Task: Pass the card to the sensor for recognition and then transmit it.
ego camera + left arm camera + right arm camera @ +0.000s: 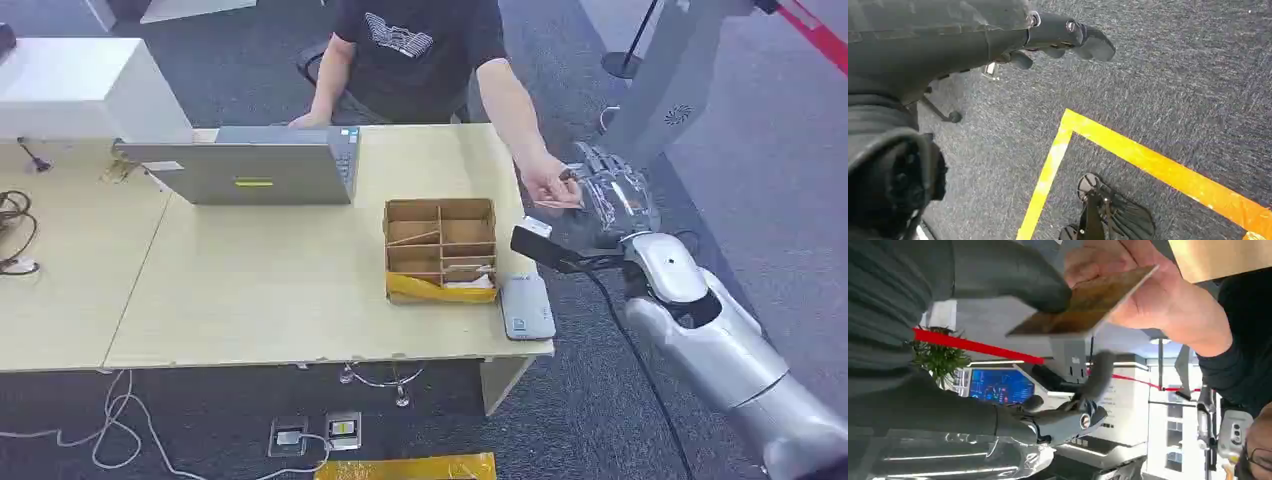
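My right hand (612, 195) is raised beyond the table's right edge, fingers spread. The brownish card (556, 205) is in the air just left of it, and a person's hand (545, 180) grips it. In the right wrist view my thumb (1035, 285) lies over the near end of the card (1088, 302), my darker fingers (1073, 412) stand apart below it, and the person's hand (1148, 295) holds the far end. The grey card sensor (527, 308) sits on the table's near right corner. My left hand (1058, 42) hangs over the carpet and holds nothing.
A partitioned cardboard box (440, 250) stands beside the sensor on the wooden table (250, 290), with a laptop (250, 165) further back. The person sits behind the table. Cables (15, 235) lie at the left. Yellow tape (1128, 145) marks the floor.
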Motion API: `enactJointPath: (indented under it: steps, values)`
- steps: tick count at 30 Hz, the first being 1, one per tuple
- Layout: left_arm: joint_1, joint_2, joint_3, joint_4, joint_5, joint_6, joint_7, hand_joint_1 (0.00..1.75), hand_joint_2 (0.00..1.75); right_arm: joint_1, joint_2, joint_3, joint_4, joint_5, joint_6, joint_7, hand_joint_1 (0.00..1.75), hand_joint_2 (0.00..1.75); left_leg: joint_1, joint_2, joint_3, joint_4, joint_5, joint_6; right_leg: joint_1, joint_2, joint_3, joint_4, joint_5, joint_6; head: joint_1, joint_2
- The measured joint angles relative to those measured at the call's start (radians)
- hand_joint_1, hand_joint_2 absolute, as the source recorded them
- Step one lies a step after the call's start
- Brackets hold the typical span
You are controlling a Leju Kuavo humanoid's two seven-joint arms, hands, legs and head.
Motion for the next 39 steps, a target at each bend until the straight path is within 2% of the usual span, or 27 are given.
enactJointPath:
  steps: [10, 17, 22, 29, 39]
  values:
    - [0.0, 0.004, -0.001, 0.0, 0.009, -0.001, 0.0, 0.0, 0.0, 0.013, 0.001, -0.015, -0.025, -0.011, 0.008, 0.002, 1.75, 1.75, 0.0, 0.001, 0.0, 0.0, 0.0, 0.0, 0.0, 0.002, 0.0, 0.0, 0.0, 0.0, 0.0, 0.0]
    - [0.0, 0.006, -0.001, 0.0, 0.016, 0.002, -0.003, 0.0, 0.0, 0.017, 0.018, -0.01, -0.014, -0.046, -0.011, -0.042, 1.75, 1.75, 0.0, 0.001, 0.0, 0.0, 0.0, 0.0, 0.0, 0.002, 0.0, 0.0, 0.0, 0.0, 0.0, 0.0]
    - [0.0, 0.013, -0.001, 0.0, 0.024, 0.008, -0.012, 0.0, 0.0, 0.027, 0.041, 0.009, 0.039, -0.101, -0.06, -0.085, 1.75, 1.75, 0.0, 0.001, 0.0, 0.0, 0.0, 0.0, 0.0, 0.002, 0.0, 0.0, 0.0, 0.0, 0.0, 0.0]
    - [0.0, 0.013, -0.001, 0.0, 0.025, 0.008, 0.01, 0.0, 0.0, 0.055, 0.089, 0.03, 0.153, -0.178, -0.122, -0.143, 1.75, 1.75, 0.0, 0.001, 0.0, 0.0, 0.0, 0.0, 0.0, 0.001, 0.0, 0.0, 0.0, 0.0, 0.0, 0.0]
    - [0.0, 0.014, -0.001, 0.0, 0.036, 0.012, 0.011, 0.0, 0.0, 0.065, 0.128, 0.068, 0.261, -0.288, -0.162, -0.189, 1.75, 1.75, 0.0, 0.001, 0.0, 0.0, 0.0, 0.0, 0.0, 0.002, 0.0, 0.0, 0.0, 0.0, 0.0, 0.0]
